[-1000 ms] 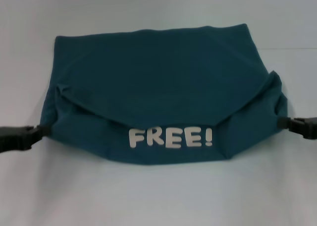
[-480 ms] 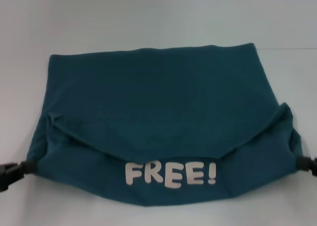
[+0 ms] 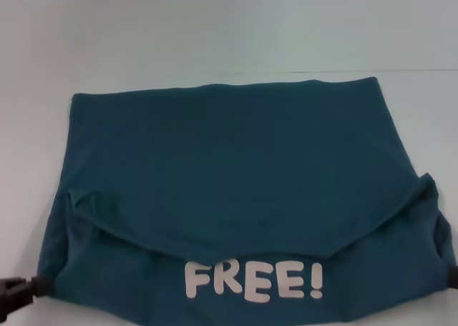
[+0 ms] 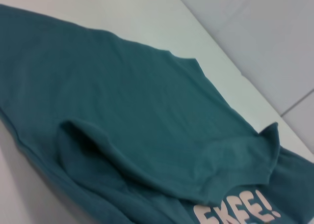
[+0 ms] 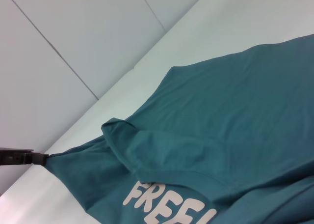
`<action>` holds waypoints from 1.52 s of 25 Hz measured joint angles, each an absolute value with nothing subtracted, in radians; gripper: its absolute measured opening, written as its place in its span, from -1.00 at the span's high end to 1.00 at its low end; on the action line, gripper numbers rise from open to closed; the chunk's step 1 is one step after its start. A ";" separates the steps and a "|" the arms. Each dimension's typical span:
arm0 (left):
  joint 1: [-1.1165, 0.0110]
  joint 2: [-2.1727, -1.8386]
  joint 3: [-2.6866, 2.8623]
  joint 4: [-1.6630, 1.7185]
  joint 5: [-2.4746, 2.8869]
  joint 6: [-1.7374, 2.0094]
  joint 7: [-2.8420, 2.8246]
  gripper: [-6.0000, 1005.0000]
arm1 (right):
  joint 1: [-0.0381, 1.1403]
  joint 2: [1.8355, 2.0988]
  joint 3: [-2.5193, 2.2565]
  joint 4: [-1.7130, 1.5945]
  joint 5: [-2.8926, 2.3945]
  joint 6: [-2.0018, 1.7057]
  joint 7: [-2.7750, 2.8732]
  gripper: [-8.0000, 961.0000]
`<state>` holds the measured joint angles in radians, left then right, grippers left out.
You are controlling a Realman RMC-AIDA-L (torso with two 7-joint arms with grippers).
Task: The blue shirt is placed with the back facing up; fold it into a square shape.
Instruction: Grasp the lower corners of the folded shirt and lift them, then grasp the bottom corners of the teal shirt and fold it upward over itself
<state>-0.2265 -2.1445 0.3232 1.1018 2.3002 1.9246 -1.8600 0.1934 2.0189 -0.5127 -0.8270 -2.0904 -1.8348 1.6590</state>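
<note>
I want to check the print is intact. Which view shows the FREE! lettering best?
The head view: the whole FREE! lettering reads upright on the blue shirt. Both wrist views crop it at the picture's edge, showing only part of the letters.

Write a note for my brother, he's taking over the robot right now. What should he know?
Left gripper is shut on the blue shirt at its near left corner. Right gripper is at the near right corner, mostly out of view. The shirt lies on the white table, its near part turned up so the FREE! lettering shows. Sides not folded in yet. Left: finish folding it into a square.
</note>
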 joint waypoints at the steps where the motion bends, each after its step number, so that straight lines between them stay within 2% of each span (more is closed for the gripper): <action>1: -0.226 -2.144 0.322 1.100 2.309 1.934 -1.855 0.99 | 0.192 2.019 -0.499 -0.827 -2.103 -1.844 1.655 0.97; 16: -0.221 -2.142 0.280 1.088 2.354 1.953 -1.845 0.99 | 0.191 2.015 -0.413 -0.820 -2.190 -1.864 1.638 0.96; 21: -0.229 -2.138 0.258 1.087 2.353 1.934 -1.842 0.99 | 0.174 2.029 -0.409 -0.816 -2.207 -1.865 1.610 0.96; 26: -0.260 -2.120 0.229 1.071 2.353 1.911 -1.844 0.99 | 0.144 2.045 -0.388 -0.816 -2.218 -1.884 1.582 0.96; 31: -0.275 -2.113 0.232 1.061 2.357 1.907 -1.844 0.99 | 0.129 2.049 -0.351 -0.814 -2.221 -1.900 1.575 0.95; 38: -0.320 -2.102 0.200 1.045 2.337 1.847 -1.851 0.99 | 0.198 2.045 -0.256 -0.810 -2.215 -1.894 1.579 0.95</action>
